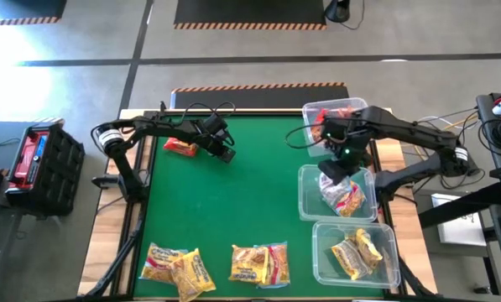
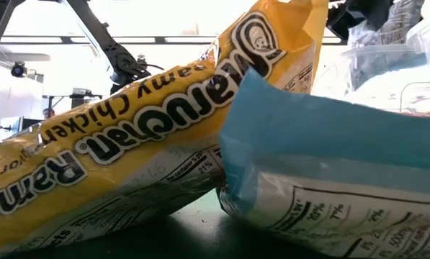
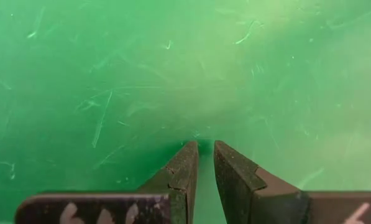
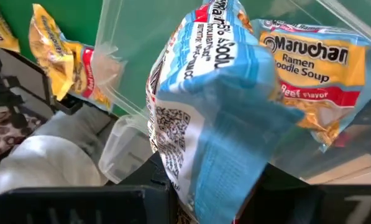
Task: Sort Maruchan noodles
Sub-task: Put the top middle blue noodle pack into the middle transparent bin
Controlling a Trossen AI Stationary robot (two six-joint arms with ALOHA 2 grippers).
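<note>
High view: right gripper (image 1: pixel 337 170) hung over middle bin (image 1: pixel 305 195), pinching blue-backed noodle packet (image 4: pixel 204 118). Left gripper (image 3: pixel 205 155) nearly pressed together, empty, above green table (image 1: pixel 233 201) beside red packet (image 1: pixel 179 147). More packets (image 1: pixel 258 263) along near edge.

A robotics lab or workshop: a green worktop (image 1: pixel 233 201) stands on a bare concrete floor (image 1: pixel 233 42) with hazard-striped mats (image 1: pixel 258 87). A black toolbox (image 1: pixel 36 155) sits to one side and loose cables (image 1: pixel 485 126) trail on the other; a tripod (image 2: pixel 20 72) shows beyond.
</note>
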